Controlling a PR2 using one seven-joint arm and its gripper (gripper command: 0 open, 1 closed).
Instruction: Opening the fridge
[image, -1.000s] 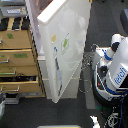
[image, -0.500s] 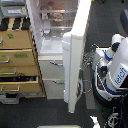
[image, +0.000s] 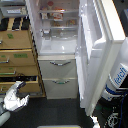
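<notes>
Low in the exterior view's left corner, the gripper sits with its white fingers spread apart and nothing between them, in front of the bottom of the wooden cabinet. It is well apart from the fridge, which stands at the centre, just beside that cabinet. The fridge's big upper door is swung wide toward the exterior view's right, so the white shelves inside show, with a few small items too blurred to name. Below the open compartment, two drawers with silver handles are closed. A white and blue robot body stands behind the open door.
</notes>
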